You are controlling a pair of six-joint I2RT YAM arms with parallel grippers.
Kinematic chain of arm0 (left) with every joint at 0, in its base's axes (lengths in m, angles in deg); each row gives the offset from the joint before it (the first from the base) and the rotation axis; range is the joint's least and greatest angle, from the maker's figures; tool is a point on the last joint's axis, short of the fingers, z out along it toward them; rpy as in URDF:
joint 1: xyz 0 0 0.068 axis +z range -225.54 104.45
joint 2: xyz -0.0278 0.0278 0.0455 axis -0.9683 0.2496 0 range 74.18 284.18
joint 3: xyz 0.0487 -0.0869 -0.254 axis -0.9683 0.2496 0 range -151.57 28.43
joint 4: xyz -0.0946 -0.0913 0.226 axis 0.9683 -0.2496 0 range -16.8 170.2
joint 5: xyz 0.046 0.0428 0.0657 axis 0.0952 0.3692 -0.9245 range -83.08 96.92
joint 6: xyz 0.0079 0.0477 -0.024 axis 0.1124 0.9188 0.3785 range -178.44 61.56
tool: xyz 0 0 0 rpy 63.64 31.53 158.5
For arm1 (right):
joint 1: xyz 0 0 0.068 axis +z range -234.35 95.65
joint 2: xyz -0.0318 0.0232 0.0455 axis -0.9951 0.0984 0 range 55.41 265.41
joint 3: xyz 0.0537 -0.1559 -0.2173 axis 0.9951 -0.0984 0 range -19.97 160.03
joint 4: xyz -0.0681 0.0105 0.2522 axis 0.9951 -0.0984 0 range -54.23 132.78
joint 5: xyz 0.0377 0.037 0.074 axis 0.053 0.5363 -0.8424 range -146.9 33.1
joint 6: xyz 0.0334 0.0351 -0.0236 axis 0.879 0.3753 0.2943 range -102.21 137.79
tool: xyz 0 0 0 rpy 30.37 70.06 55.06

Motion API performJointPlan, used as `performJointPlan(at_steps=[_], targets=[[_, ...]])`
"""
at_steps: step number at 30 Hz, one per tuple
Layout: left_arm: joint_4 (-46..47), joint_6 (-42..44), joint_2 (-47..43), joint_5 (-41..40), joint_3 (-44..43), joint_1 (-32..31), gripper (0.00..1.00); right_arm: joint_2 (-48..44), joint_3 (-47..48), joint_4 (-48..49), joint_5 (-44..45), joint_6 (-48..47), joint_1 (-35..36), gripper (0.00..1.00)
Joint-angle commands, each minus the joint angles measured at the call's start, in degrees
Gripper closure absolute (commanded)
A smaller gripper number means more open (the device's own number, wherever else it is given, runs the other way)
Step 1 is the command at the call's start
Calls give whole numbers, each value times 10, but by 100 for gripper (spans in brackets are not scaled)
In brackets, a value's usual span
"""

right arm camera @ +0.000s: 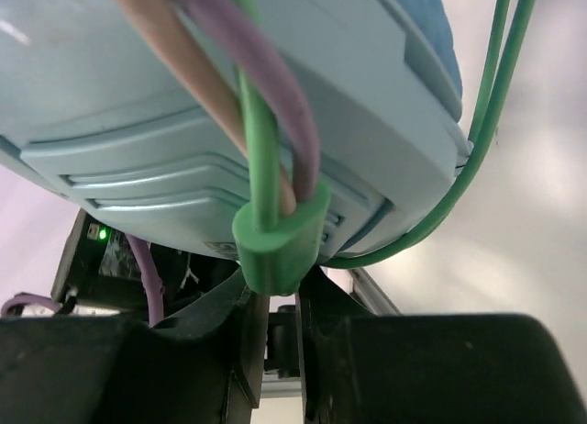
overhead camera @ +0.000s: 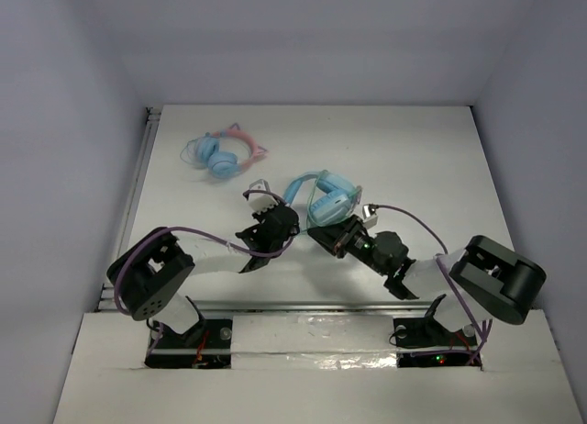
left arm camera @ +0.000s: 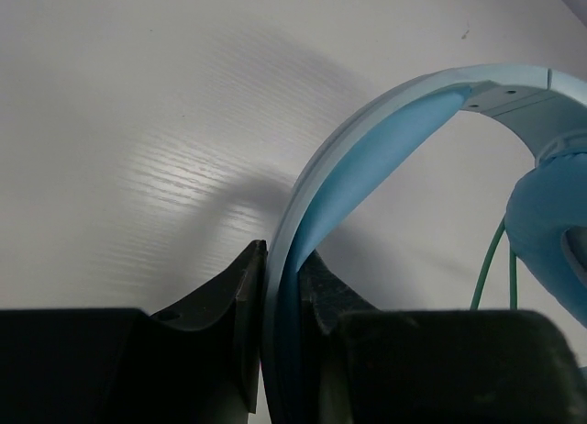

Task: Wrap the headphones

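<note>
- Headphones (overhead camera: pixel 328 202) are found mid-table (left arm camera: pixel 138 121), between the two arms. One oval ear cup (right arm camera: pixel 183 121) is taken as the landmark below.
- Far to the left of the ear cup and beyond it, a smaller cat-ear pair (overhead camera: pixel 223 153) is seen, well apart from both arms and touched by neither.
- To the left of the ear cup, the left gripper (left arm camera: pixel 282 268) is clamped on the padded band (left arm camera: pixel 367 135). The band is pinched edge-on between the jaws and arches up and rightward from them to the ear cup.
- The ear cup is raised off the table.
- At the near side of the ear cup, the right gripper (right arm camera: pixel 278 294) is closed on a green cable piece (right arm camera: pixel 275 236), which is pressed against the cup's shell.
- To the right of the ear cup, the thin green cable (right arm camera: pixel 491 112) is seen as two loose strands curving away. It is already wound round the ear cups.
- The coming move is judged to turn on this:
  - The band's long axis runs from the left gripper to the ear cup.
  - The free cable lies on the right gripper's side, so the right arm is the nearer.
  - The band can therefore be kept as the anchor while the cable is carried round.
</note>
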Motion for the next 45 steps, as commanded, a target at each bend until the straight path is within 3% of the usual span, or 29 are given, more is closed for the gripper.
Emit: performJointPlan(at_steps=[1, 5, 13, 16, 17, 18, 20, 23, 32, 36, 45], targets=[[28, -5, -13, 28, 16, -31, 100, 38, 48, 112, 57, 46, -2, 77], [16, 2, -7, 31, 15, -31, 100, 93, 56, 143, 35, 68, -2, 76], [8, 9, 21, 49, 15, -31, 100, 192, 17, 301, 85, 104, -2, 73], [9, 10, 22, 52, 16, -36, 100, 213, 24, 277, 104, 107, -2, 79], [5, 10, 22, 51, 17, -36, 100, 216, 23, 274, 111, 106, -2, 91], [4, 10, 23, 52, 17, -42, 100, 221, 20, 278, 124, 104, -2, 95], [4, 10, 24, 52, 20, -42, 100, 222, 18, 275, 139, 98, -2, 97], [2, 7, 29, 56, 24, -47, 100, 203, 19, 231, 162, 87, -2, 100], [3, -5, 24, 52, 34, -58, 100, 67, 72, -51, 250, 21, -2, 100], [1, -8, 27, 50, 32, -64, 100, 51, 129, -195, 270, -9, 3, 100], [-60, 21, -30, 16, 9, -75, 100, 65, 178, -313, 288, -61, 9, 99]])
